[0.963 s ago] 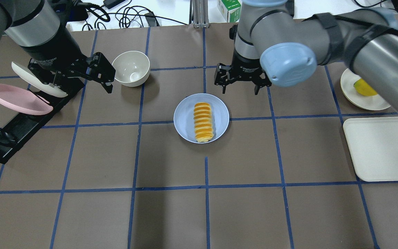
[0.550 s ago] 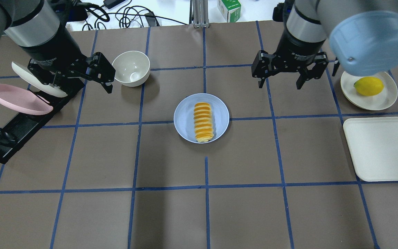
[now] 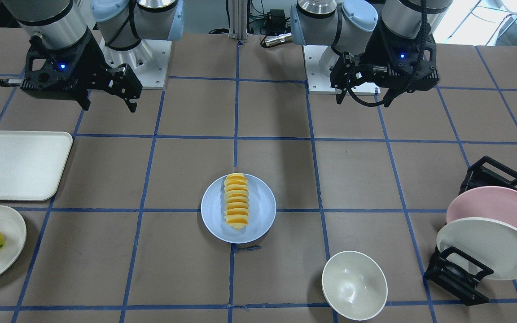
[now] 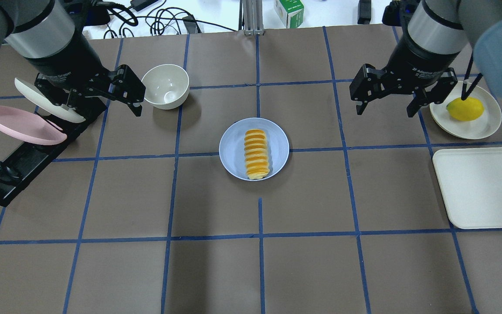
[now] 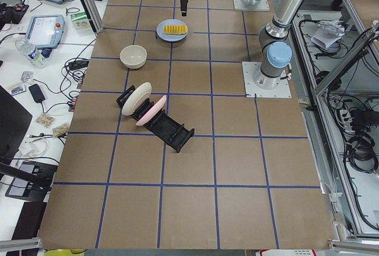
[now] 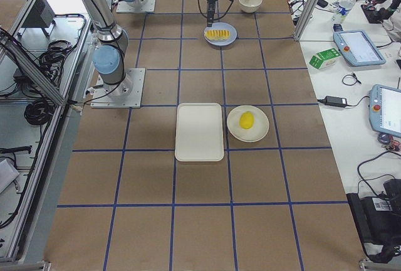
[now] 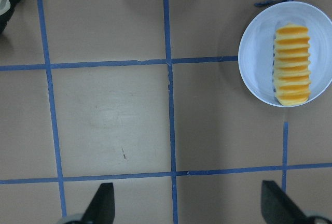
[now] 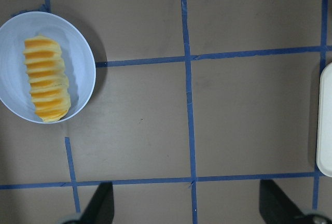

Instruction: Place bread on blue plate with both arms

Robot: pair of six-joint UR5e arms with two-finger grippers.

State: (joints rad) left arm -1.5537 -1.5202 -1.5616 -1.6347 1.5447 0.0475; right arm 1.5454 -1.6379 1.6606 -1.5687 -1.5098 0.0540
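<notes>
The bread (image 3: 236, 202) lay on the blue plate (image 3: 262, 211) at the frame's centre, so the task seemed done, while the left gripper (image 3: 362, 99) at upper right and the right gripper (image 3: 108, 106) at upper left hung spread and empty, well away from it.

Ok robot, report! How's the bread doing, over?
Left gripper open, empty. Right gripper open, empty. Bread lies on plate. Bowl, lemon sit apart from it.
</notes>
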